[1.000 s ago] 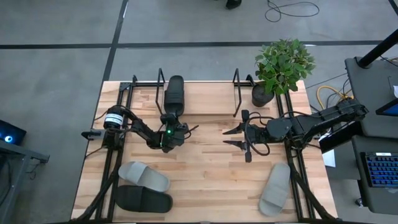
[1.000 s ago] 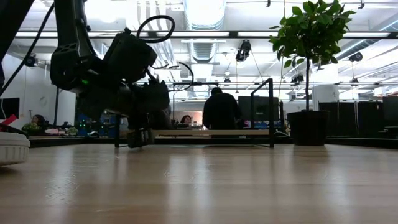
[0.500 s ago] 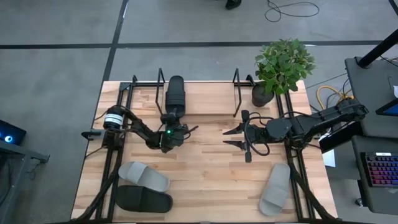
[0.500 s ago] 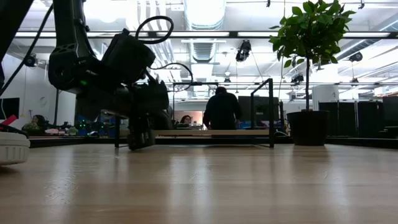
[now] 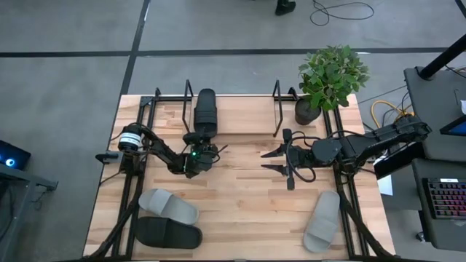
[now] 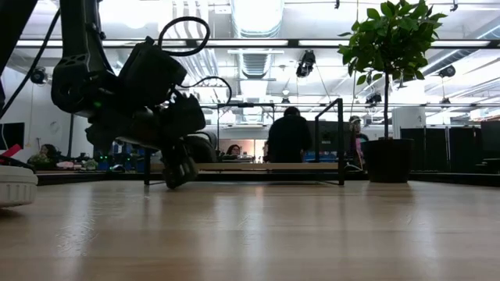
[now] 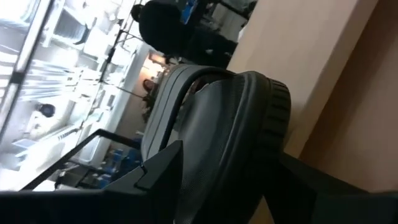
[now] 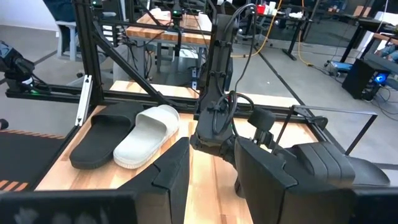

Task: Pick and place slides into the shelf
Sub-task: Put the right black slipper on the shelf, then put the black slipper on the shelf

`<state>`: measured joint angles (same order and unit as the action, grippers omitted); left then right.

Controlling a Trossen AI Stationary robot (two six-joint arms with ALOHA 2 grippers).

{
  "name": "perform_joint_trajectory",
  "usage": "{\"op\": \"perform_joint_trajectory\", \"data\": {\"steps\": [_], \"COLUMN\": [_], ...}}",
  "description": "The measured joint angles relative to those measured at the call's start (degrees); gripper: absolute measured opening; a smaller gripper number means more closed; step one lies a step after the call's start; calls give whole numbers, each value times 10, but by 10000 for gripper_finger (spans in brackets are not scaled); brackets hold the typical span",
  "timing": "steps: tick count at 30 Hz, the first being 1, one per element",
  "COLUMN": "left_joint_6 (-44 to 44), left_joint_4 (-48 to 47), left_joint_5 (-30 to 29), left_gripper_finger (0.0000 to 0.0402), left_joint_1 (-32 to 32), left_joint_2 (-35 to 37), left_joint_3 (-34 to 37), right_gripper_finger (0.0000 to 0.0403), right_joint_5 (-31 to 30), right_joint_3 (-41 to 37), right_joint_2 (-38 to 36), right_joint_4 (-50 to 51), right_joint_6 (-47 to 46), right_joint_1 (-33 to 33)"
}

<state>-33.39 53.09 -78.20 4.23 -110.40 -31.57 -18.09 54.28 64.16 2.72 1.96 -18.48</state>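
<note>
One black slide (image 5: 205,109) lies lengthwise on the shelf's (image 5: 240,132) base board, at the shelf's left end. My left gripper (image 5: 202,144) is at this slide's near end, and the left wrist view shows the slide (image 7: 230,130) filling the gap between the fingers. Near the table's near left corner, a light grey slide (image 5: 169,206) and a black slide (image 5: 169,233) lie flat. A second light grey slide (image 5: 322,220) lies near right. My right gripper (image 5: 267,161) hovers open right of centre, touching nothing. My left gripper is part open around the black slide's near end (image 7: 267,118), with one finger (image 7: 158,174) on each side of it. The fingers come from the table's near side, nearly level. The slide rests on the shelf's base board, with its far end by the table's far edge.
A potted plant (image 5: 331,80) stands at the far right corner, just right of the shelf's upright end loop (image 5: 277,109). Bare wood lies between the two arms and in front of the shelf. People (image 6: 289,140) show in the room beyond the table.
My left gripper has shifted slightly toward the table's left edge and tipped. The black slide has kept its place in the shelf.
</note>
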Motion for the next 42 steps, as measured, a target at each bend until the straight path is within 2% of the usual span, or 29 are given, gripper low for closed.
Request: {"op": "perform_joint_trajectory", "data": {"steps": [6, 16, 20, 24, 32, 35, 42], "left_joint_6": [58, 147, 169, 186, 268, 272, 273], "left_joint_4": [-8, -15, -23, -66, -234, -277, -283], "left_joint_5": [69, 96, 132, 174, 237, 279, 387], "left_gripper_finger": [181, 181, 181, 181, 181, 181, 181], "left_joint_1": [1, 3, 4, 4, 4, 4, 4], "left_joint_2": [26, 61, 85, 122, 211, 243, 312], "left_joint_3": [11, 63, 78, 81, 83, 83, 82], "right_gripper_finger": [121, 121, 121, 121, 121, 121, 121], "right_joint_5": [0, 0, 0, 0, 0, 0, 0], "right_joint_3": [0, 0, -1, -1, -3, -4, -6], "right_joint_2": [0, 0, 0, 0, 0, 0, 0], "right_joint_4": [1, 5, 5, 5, 4, 4, 4], "right_joint_6": [0, 0, 0, -4, -4, -4, -4], "right_joint_1": [0, 0, 0, 0, 0, 0, 0]}}
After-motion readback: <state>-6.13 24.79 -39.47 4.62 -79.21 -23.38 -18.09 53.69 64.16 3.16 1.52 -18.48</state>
